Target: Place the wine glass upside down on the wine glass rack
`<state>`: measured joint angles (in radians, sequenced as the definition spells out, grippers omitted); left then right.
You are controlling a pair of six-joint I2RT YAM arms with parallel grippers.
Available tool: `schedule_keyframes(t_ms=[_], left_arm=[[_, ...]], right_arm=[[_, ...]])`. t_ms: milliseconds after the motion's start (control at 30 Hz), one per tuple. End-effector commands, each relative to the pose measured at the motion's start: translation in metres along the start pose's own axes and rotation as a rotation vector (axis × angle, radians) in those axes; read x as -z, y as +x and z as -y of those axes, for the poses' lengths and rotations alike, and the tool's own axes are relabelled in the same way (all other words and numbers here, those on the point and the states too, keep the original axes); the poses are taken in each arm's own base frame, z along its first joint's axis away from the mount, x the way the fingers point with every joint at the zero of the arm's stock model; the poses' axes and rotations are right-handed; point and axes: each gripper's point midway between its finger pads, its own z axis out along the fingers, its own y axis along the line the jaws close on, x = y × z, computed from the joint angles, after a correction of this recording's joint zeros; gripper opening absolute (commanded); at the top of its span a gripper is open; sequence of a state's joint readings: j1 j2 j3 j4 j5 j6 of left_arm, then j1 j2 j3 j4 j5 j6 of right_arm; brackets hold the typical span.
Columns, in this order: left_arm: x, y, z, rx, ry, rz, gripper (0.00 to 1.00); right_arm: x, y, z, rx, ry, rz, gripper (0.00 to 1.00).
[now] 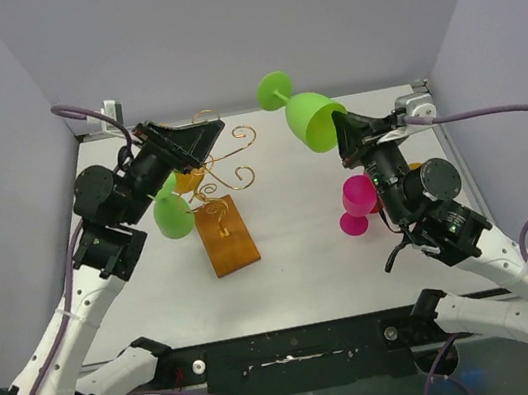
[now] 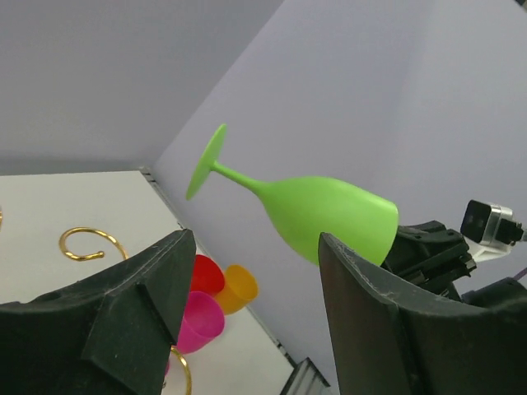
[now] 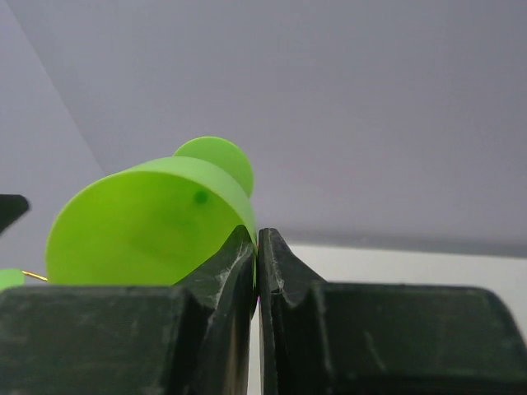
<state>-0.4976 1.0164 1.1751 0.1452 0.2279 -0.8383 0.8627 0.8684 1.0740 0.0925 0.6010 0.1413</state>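
While the right claw (image 1: 340, 132) pinches the rim of the wine glass (image 1: 308, 119), held aloft with its long axis slanting away toward the far wall (image 1: 215, 23), the wine glass rack (image 1: 227, 234) stands leftward on the bench (image 1: 304, 252), nearer the wide, empty left claw (image 1: 201, 137).

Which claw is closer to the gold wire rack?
Left. The left claw hangs open beside the rack, at its curled arms; the right claw is off to its right, pinching the raised green wine glass.
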Motion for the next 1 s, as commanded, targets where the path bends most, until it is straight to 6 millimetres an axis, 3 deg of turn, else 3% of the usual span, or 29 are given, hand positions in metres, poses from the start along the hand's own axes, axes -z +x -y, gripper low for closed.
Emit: schedule_keyframes(t_ms=[0, 133, 367, 600, 733, 967], left_arm=[[-0.011, -0.022, 0.056, 0.146, 0.231, 0.044, 0.58], [-0.018, -0.022, 0.064, 0.218, 0.289, 0.052, 0.58], [-0.025, -0.024, 0.081, 0.338, 0.329, 0.124, 0.58], [-0.037, -0.019, 0.068, 0.437, 0.240, 0.162, 0.54], [-0.033, -0.026, 0.061, 0.442, 0.208, 0.216, 0.45], [-0.022, -0.047, 0.052, 0.431, 0.153, 0.330, 0.40]], right_arm=[[-0.001, -0.071, -0.026, -0.080, -0.144, 0.293, 0.03], [0.006, -0.084, -0.042, -0.137, -0.243, 0.383, 0.03], [0.009, -0.087, -0.064, -0.198, -0.350, 0.449, 0.03], [0.003, -0.082, -0.090, -0.221, -0.447, 0.453, 0.03], [-0.002, -0.072, -0.098, -0.222, -0.468, 0.434, 0.03], [0.002, -0.063, -0.104, -0.258, -0.502, 0.418, 0.03]])
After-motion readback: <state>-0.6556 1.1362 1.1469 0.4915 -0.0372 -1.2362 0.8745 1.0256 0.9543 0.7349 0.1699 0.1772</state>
